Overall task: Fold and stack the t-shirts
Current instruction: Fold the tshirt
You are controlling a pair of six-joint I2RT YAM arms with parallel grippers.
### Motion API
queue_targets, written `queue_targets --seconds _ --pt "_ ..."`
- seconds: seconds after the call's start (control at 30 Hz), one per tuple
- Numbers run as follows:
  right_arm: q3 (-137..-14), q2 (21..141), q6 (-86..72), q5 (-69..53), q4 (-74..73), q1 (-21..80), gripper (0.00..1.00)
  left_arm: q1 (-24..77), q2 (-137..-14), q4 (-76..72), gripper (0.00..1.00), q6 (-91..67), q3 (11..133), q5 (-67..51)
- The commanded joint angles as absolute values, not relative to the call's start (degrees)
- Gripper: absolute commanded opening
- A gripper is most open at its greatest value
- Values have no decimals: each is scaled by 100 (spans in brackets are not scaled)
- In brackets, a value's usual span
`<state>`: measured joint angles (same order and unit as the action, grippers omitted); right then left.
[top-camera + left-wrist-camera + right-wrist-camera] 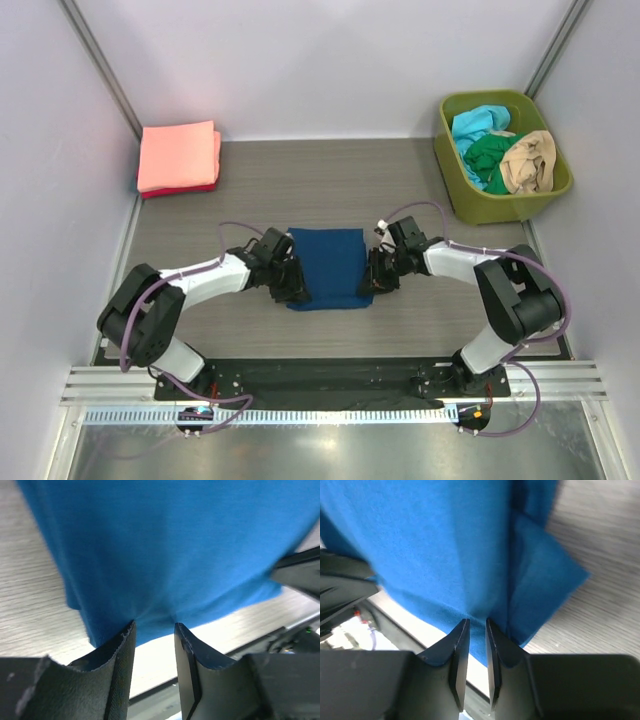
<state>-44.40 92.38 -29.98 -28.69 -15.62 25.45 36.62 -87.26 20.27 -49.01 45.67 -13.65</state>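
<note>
The jaws of the right gripper (476, 622) are drawn nearly together, with only a thin slit left. The edge of the navy blue t-shirt (330, 265) lies beneath that slit, and folds are seen running down toward it. The jaws of the left gripper (154, 627) are held partly apart. The shirt's hem lies beneath their tips and creases are drawn toward the gap, but the cloth is not clamped there. From above, the left gripper is seen at the near left edge of the shirt and the right gripper at its right edge, so the garment is spanned between the two. The shirt is folded to a rough rectangle and is found at the middle of the table (400, 180), just beyond the arm bases. At the far left corner a folded salmon-pink t-shirt (178, 155) is stacked on a red t-shirt (185, 187). At the far right a green bin (500, 211) is set, in which a cyan t-shirt (478, 125), a green t-shirt (488, 155) and a tan t-shirt (530, 160) are heaped, crumpled.
</note>
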Motion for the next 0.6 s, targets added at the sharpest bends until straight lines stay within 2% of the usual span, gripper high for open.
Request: queue_targets --seconds 0.0,0.13,0.27,0.3,0.33,0.4,0.43,0.47,0.57 --pt "-3939 9044 -2857 -2629 -1275 2338 26 3621 -8648 1696 38 -4834 4132 -1012" --pt "-3656 8921 -2865 -2452 -1300 2303 26 3577 -8605 1801 38 -4711 3806 -844" --pt "-3866 8737 -2883 -2329 -1564 2303 27 3577 -8096 2597 50 -4536 4226 -678" --pt "-3954 8658 -2865 -2294 -1660 2303 30 3577 -7773 2880 52 -4335 4619 -477" --pt "-4181 8475 -2848 -2163 -1896 2303 41 3577 -7639 3126 53 -4237 4849 -48" --pt "-4472 8280 -2743 -2040 -2143 2303 52 3568 -7340 3620 67 -3896 5367 420" --pt "-4830 8131 -2690 -2004 -2379 2303 60 3551 -7287 3691 71 -3798 5483 744" --pt "-5017 8086 -2629 -1917 -2530 2303 64 3464 -7260 3709 76 -3710 5571 773" --pt "-5764 7937 -2426 -1794 -3110 2303 72 3201 -7382 3404 77 -3533 5818 477"
